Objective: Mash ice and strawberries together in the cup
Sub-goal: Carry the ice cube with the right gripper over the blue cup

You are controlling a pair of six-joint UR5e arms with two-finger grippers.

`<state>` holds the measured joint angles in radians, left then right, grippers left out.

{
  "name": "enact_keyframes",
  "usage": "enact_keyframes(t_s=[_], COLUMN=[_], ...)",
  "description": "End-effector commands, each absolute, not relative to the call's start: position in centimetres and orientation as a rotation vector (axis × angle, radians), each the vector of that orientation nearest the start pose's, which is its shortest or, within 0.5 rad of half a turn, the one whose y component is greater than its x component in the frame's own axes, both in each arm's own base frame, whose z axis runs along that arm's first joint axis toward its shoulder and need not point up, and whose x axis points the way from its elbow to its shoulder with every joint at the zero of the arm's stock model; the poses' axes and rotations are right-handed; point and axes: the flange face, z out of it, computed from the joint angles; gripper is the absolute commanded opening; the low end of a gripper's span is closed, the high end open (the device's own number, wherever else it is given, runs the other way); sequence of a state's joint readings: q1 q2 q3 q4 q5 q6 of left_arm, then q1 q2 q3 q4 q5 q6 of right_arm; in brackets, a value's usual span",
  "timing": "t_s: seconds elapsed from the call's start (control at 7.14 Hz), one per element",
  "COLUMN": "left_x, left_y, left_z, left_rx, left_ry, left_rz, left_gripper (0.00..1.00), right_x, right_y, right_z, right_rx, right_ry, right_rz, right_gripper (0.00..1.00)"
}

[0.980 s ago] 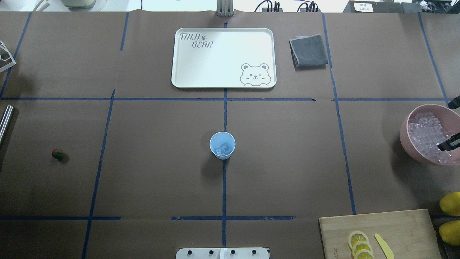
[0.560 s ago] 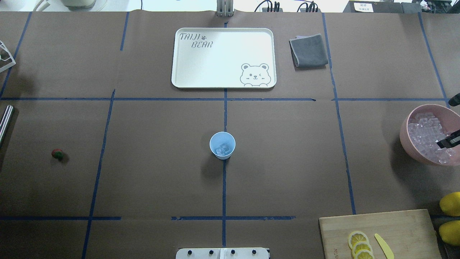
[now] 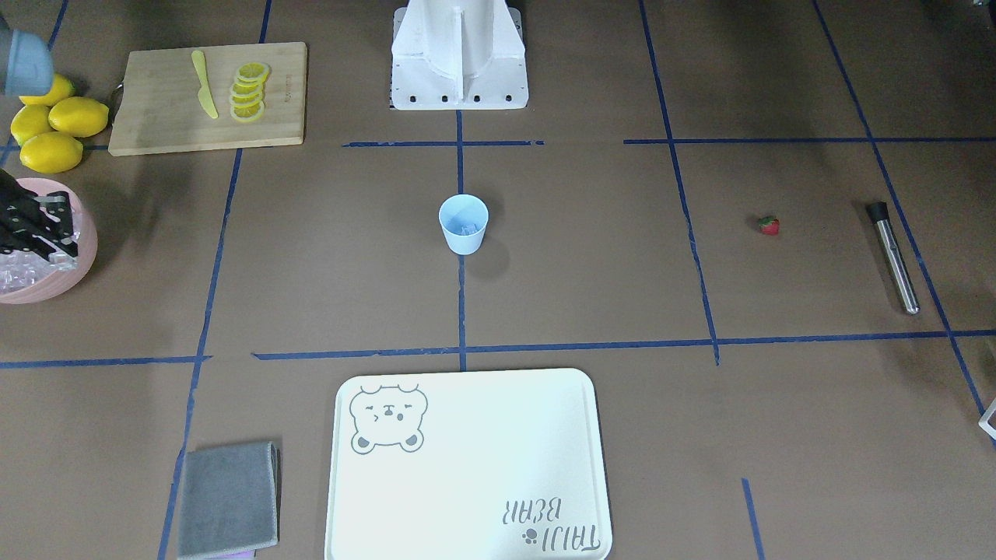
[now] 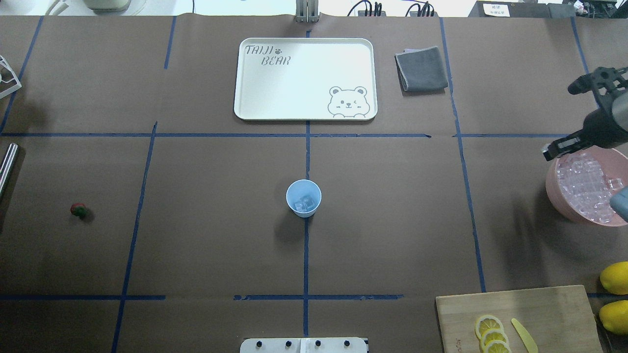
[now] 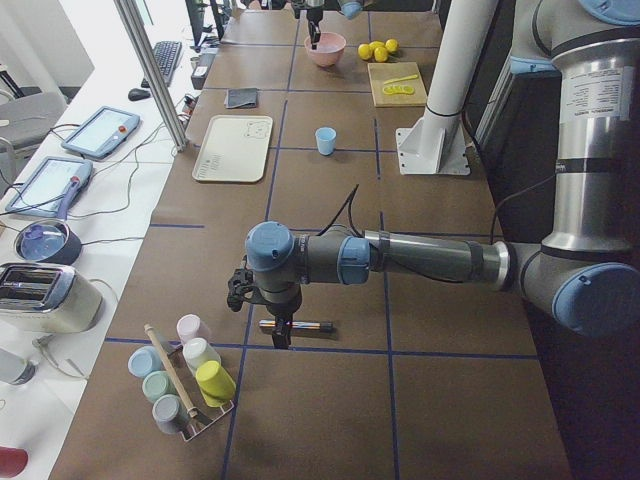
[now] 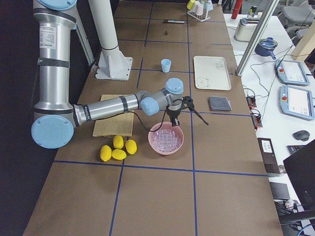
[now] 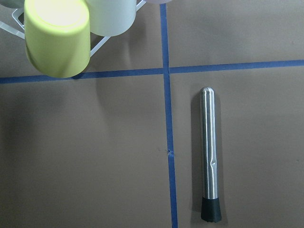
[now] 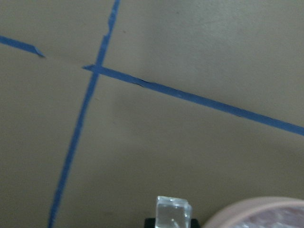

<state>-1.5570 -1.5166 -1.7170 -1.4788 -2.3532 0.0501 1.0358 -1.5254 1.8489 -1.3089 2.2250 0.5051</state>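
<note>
The pale blue cup (image 4: 303, 197) stands upright at the table's middle with a few ice cubes (image 4: 306, 202) in it. One red strawberry (image 4: 78, 210) lies far to the left. My right gripper (image 4: 552, 151) hangs over the far-left rim of the pink bowl (image 4: 584, 215), which is full of ice. In the right wrist view a clear ice cube (image 8: 173, 212) sits pinched between its fingers. My left gripper (image 5: 283, 335) shows only in the exterior left view, above a steel muddler (image 7: 209, 154); I cannot tell if it is open or shut.
A cream bear tray (image 4: 305, 110) and a folded grey cloth (image 4: 421, 68) lie at the far side. A wooden board (image 4: 539, 314) with lemon slices and a yellow knife, plus whole lemons (image 4: 614, 277), are at the near right. A cup rack (image 5: 185, 375) stands at the left end.
My right gripper has risen out of the ice in the pink bowl and moved to the bowl's far-left rim. The cup and strawberry have not moved.
</note>
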Motion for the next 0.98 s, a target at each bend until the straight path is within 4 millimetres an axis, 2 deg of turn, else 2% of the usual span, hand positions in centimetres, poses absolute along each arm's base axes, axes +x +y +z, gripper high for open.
enact_keyframes(t_s=[0.0, 0.28, 0.42, 0.56, 0.84], left_x=[-5.7, -5.7, -5.7, -5.6, -5.5], left_y=[-46.9, -46.9, -46.9, -46.9, -47.0], left_z=[62.1, 62.1, 62.1, 62.2, 62.2], left_rx=[0.015, 0.015, 0.015, 0.012, 0.011], left_ry=[0.782, 0.782, 0.782, 0.782, 0.782], left_rz=[0.06, 0.06, 0.06, 0.061, 0.062], left_gripper=[1.0, 1.0, 1.0, 1.0, 1.0], right_x=[-32.0, -43.1, -47.2, -49.7, -53.3], right_y=[-48.1, -46.5, -45.6, -44.0, -41.5], right_z=[38.2, 28.4, 23.7, 20.5, 14.8], right_rx=[0.132, 0.124, 0.11, 0.104, 0.104], right_ry=[-0.897, -0.874, -0.889, -0.923, -0.982], right_rz=[-0.092, 0.044, 0.113, 0.142, 0.192], right_gripper=[0.06, 0.06, 0.06, 0.07, 0.08])
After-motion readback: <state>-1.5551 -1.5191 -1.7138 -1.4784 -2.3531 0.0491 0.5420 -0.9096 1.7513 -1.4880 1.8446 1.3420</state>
